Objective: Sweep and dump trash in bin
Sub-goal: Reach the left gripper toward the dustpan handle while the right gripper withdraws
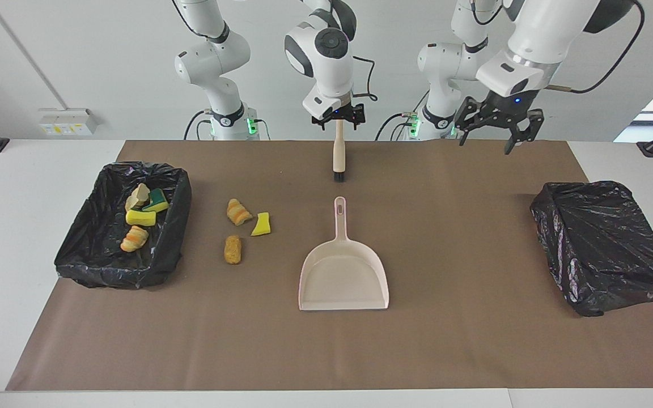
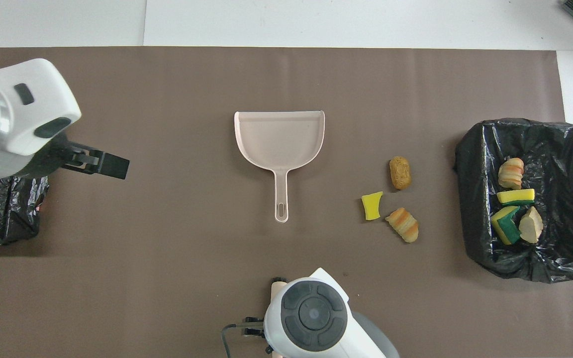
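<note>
Three pieces of trash lie on the brown mat: a striped bread lump (image 1: pixel 238 211) (image 2: pixel 402 224), a yellow sponge chunk (image 1: pixel 261 224) (image 2: pixel 372 205) and a brown lump (image 1: pixel 233 249) (image 2: pixel 400 172). Several more scraps lie in the black-lined bin (image 1: pixel 170 243) (image 2: pixel 465 199) at the right arm's end. The pink dustpan (image 1: pixel 343 277) (image 2: pixel 279 139) rests flat mid-mat, with nothing holding it. My right gripper (image 1: pixel 338 120) stands open over the handle end of the brush (image 1: pixel 338 154) (image 2: pixel 277 286). My left gripper (image 1: pixel 494 127) (image 2: pixel 102 164) hangs open in the air above the mat.
A second black-bagged bin (image 1: pixel 604 243) (image 2: pixel 3 223) sits at the left arm's end of the table, partly hidden under the left wrist in the overhead view. The brown mat (image 1: pixel 474 340) covers most of the table.
</note>
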### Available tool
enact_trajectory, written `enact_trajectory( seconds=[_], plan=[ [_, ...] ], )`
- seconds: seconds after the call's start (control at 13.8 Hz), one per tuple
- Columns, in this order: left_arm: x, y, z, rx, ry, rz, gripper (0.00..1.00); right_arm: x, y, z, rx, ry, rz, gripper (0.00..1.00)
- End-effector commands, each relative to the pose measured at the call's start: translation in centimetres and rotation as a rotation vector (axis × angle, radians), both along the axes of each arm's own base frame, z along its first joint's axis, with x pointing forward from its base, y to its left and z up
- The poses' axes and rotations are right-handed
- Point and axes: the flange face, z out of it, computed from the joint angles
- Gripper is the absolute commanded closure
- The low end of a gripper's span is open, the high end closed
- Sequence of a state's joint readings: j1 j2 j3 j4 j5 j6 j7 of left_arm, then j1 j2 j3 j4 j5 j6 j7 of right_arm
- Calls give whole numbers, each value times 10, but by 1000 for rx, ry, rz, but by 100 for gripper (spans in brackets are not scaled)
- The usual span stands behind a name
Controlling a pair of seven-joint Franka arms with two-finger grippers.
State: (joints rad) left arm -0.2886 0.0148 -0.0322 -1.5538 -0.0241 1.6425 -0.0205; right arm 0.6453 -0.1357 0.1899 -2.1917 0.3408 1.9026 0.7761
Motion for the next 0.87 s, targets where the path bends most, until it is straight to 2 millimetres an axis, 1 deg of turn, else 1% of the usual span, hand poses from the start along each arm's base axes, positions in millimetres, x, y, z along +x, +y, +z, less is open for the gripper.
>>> enact_trajectory(
  seconds=[0.0, 0.07, 0.15, 0.29, 0.36, 0.44, 0.51, 0.58, 0.73, 0.8],
  plan=[
    [8, -41, -48, -19, -24, 43, 0, -45, -29, -15, 30, 4, -50, 0],
    [10, -53, -61, -16, -15, 28, 0, -56, -23, -24, 27, 2, -49, 0],
    [12, -68, -76, -13, -7, 9, 0, -66, -14, -41, 25, -16, -64, 0],
    [11, -106, -103, -10, -1, -39, 0, -84, 4, -58, 25, -35, -63, 0],
    [8, -130, -124, 8, 18, -46, 0, -93, 8, -63, 22, -35, -52, 0],
    [5, -154, -145, 12, 22, -40, 0, -110, 13, -75, 6, -33, -43, 0],
    [5, -166, -157, 2, 12, -21, 0, -123, 17, -82, 7, -47, -56, 0],
    [1, -179, -167, 1, 14, -13, 0, -130, 16, -89, 1, -52, -57, 0],
    [-12, -213, -194, 12, 36, -6, 0, -130, 18, -94, 6, -44, -77, 0],
    [-10, -218, -201, 0, 23, 29, 0, -131, 21, -99, 21, -26, -108, 0]
  ],
)
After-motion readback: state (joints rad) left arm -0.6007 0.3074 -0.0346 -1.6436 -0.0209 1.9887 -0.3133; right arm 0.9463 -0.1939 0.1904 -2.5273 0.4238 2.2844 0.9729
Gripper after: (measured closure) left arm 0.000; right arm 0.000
